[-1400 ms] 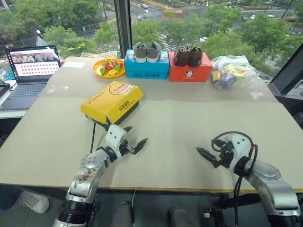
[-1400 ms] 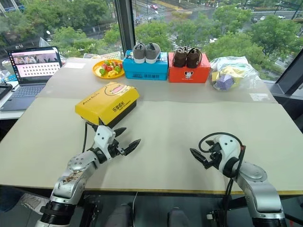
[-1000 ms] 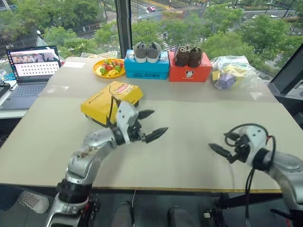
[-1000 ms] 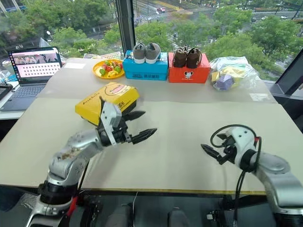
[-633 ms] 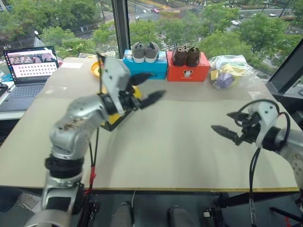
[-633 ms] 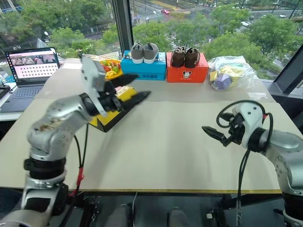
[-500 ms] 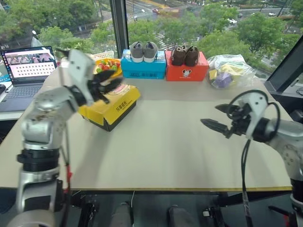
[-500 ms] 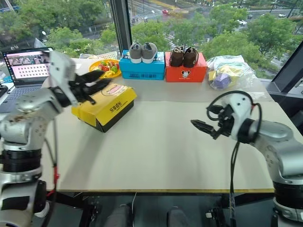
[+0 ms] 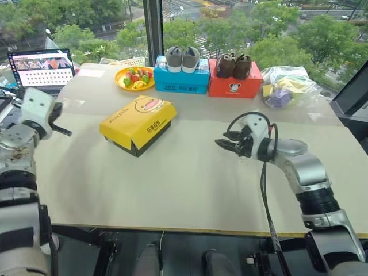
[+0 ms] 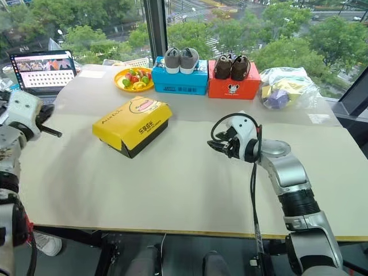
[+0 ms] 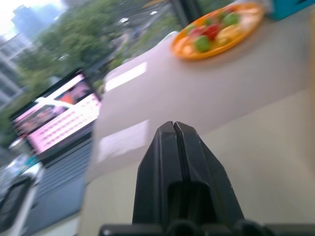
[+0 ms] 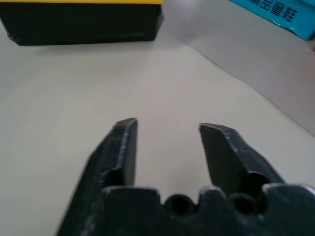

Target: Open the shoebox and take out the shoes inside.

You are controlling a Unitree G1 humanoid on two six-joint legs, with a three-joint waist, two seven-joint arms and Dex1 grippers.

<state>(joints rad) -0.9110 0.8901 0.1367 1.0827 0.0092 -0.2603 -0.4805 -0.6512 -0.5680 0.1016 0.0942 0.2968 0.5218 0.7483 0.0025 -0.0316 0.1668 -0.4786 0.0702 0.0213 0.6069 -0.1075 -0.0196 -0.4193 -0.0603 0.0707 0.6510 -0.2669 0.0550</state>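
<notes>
"Allo Duck" on the yellow shoebox (image 9: 138,122) lid, other print unreadable

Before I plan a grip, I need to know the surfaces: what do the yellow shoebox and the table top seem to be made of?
The shoebox: it looks like printed cardboard, with a smooth yellow lid, sharp folded edges and a matte black base. The table: its top seems to be a matte beige sheet or board, flat and dull; a seam runs across it behind the box. What lies beneath cannot be told.

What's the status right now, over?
Left gripper shut, empty, off beside the laptop. Right gripper open, short of the shoebox. Lid still on. Nothing in the way.
</notes>
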